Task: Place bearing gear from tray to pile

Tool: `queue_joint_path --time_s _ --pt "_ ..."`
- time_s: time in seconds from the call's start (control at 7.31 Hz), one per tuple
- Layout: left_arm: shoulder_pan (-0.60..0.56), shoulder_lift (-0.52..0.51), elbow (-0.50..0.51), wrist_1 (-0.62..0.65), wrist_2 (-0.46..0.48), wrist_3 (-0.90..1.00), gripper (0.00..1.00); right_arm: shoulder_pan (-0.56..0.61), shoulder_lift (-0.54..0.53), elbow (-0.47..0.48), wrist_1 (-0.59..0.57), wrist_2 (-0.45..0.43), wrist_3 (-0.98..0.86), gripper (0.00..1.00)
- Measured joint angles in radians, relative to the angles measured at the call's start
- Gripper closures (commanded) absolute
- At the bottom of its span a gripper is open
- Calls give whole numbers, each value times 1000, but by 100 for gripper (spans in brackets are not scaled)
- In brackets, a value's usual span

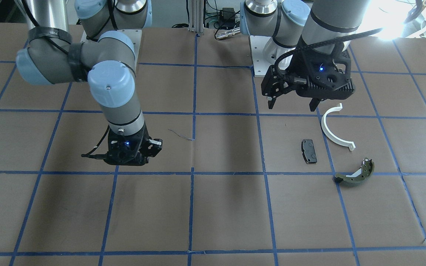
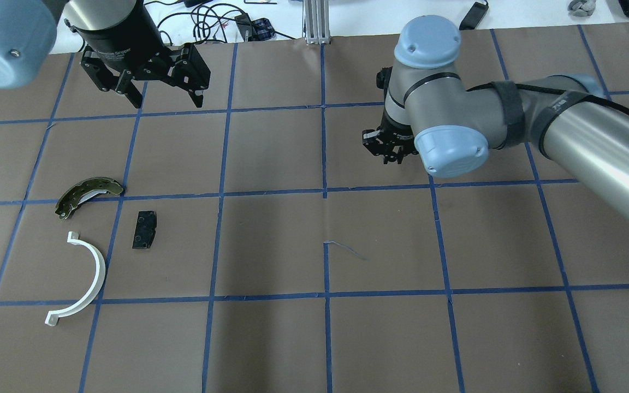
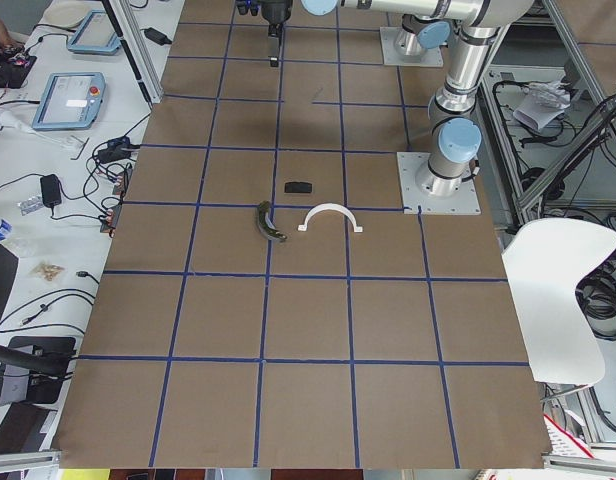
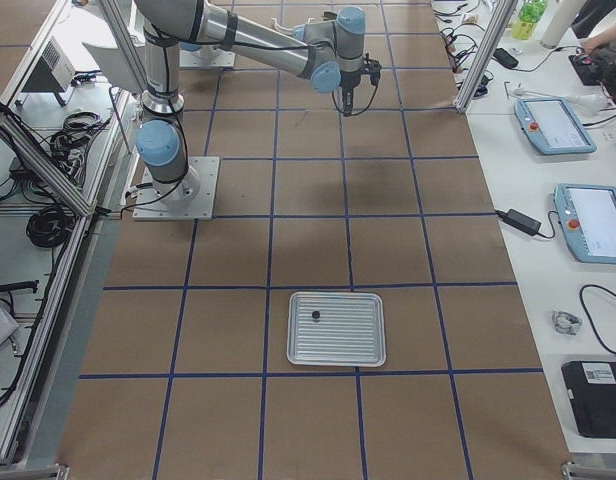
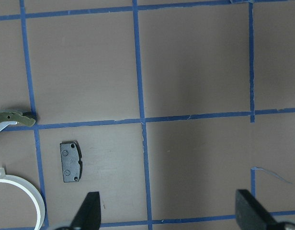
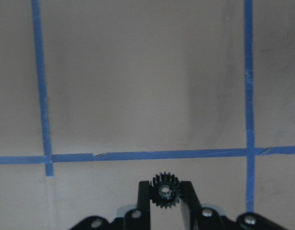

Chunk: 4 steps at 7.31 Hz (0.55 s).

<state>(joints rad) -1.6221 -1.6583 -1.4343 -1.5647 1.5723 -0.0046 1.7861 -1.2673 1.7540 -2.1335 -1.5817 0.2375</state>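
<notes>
My right gripper is shut on a small black bearing gear with a metal centre and holds it above the brown table near mid-table. The pile lies on the robot's left: a white curved half-ring, a black rectangular pad and an olive-green curved shoe. My left gripper is open and empty, raised beyond the pile; its wrist view shows the pad below it. The metal tray sits far to the robot's right with one small dark part in it.
The table is covered in brown paper with a blue tape grid. A loose strip of tape curls up near the middle. Cables and teach pendants lie on the operators' bench beyond the table's edge.
</notes>
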Motion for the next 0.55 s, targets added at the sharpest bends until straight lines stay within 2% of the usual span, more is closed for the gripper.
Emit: queue_joint_path --time_s 0.27,0.55 --pt "1 0 0 0 0 0 0 106 32 -2 -37 0 110 89" --pt "1 0 0 0 0 0 0 183 115 -4 -117 6 193 85"
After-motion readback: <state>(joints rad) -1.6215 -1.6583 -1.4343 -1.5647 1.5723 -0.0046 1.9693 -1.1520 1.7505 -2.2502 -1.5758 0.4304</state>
